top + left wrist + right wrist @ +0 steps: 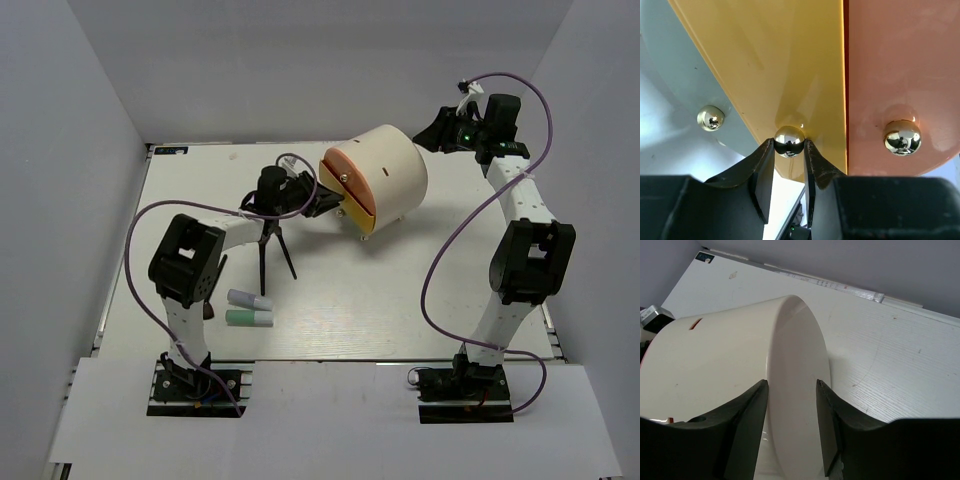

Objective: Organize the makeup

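Observation:
A lavender tube (248,299) and a mint green tube (250,318) lie side by side at the near left. A thin black-handled brush and a small black tripod are under my left arm. The cream drum (385,170) lies on its side mid-table, orange face to the left. My left gripper (325,203) (789,144) is shut on the gold knob (789,139) of the yellow drawer front (790,65). My right gripper (437,130) (791,382) hovers by the drum's (715,365) rear rim, jaws apart.
Two more gold knobs show, one (710,118) to the left and one (902,137) on the orange panel. Grey walls close in the white table (450,290) on three sides. Purple cables (440,260) loop over both arms.

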`<state>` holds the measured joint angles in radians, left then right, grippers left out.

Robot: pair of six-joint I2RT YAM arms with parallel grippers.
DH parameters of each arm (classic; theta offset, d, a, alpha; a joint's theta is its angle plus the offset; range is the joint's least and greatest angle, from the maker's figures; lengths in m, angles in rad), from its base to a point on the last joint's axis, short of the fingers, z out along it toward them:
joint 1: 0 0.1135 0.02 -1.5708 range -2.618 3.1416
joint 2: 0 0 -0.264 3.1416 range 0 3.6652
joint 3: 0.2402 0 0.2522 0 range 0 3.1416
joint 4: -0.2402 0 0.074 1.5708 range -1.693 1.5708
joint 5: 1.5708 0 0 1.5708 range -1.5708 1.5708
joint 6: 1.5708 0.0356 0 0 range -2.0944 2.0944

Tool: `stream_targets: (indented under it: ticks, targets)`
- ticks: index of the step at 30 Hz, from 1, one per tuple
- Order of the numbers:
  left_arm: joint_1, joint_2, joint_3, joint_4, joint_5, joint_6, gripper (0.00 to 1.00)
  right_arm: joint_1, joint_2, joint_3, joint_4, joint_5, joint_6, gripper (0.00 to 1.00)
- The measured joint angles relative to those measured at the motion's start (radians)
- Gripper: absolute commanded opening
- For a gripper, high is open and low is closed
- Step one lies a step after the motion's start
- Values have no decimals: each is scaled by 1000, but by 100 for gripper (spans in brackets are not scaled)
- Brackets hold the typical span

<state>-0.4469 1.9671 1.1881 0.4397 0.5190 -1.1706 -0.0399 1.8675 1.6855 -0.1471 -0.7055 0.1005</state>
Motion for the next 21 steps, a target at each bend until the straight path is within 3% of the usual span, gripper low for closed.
stream_targets:
  ticks: [9,14,21]
  targets:
    - [41,-100,-101,-34,-6,23,16,0,0,0,-10,-4,-2,58]
    - [66,-122,-113,-65,-5,40,15,-1,-1,-5,0,-55,2,70]
    - [77,-156,-125,-118,0,71,14,-1,-26,-18,9,-117,-24,73]
